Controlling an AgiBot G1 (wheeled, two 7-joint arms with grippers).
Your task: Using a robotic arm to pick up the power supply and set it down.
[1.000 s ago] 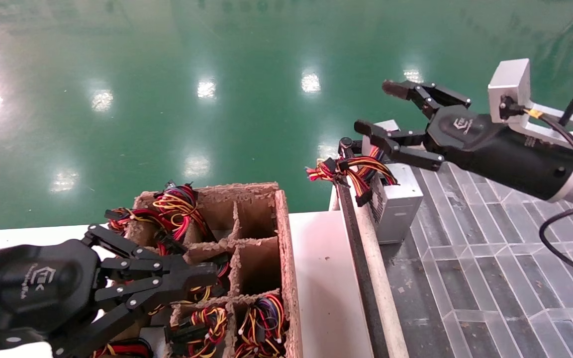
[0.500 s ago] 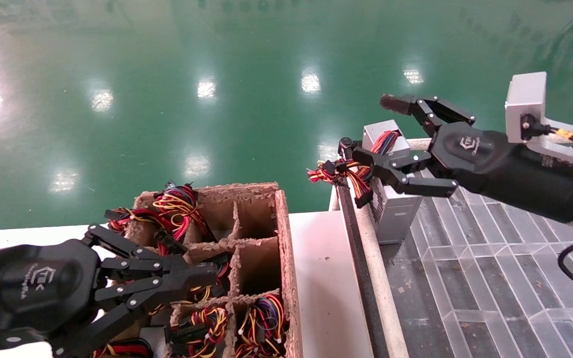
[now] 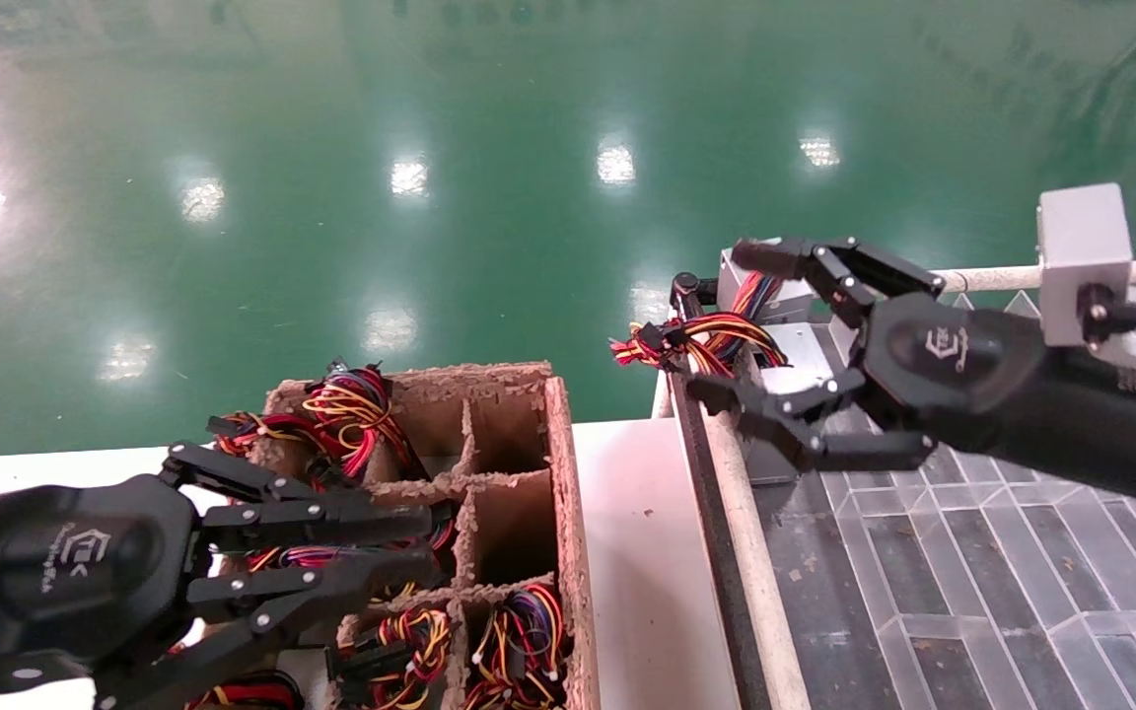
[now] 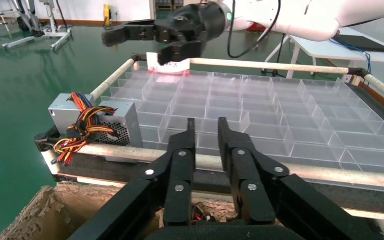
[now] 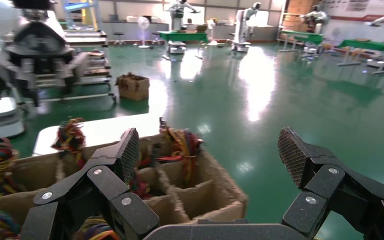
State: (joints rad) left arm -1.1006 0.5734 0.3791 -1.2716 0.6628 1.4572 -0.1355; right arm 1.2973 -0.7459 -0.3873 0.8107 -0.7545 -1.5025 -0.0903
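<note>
The power supply sits in the far-left corner of the clear compartment tray, vent grille facing the tray's padded rail, its red-yellow-orange wire bundle spilling over that edge. The right gripper hovers just above it, jaws spread wide and holding nothing, one finger on either side, judged as a release or a lining-up. The left gripper is parked over the cardboard divider box of wire bundles, fingers slightly parted, empty
</note>
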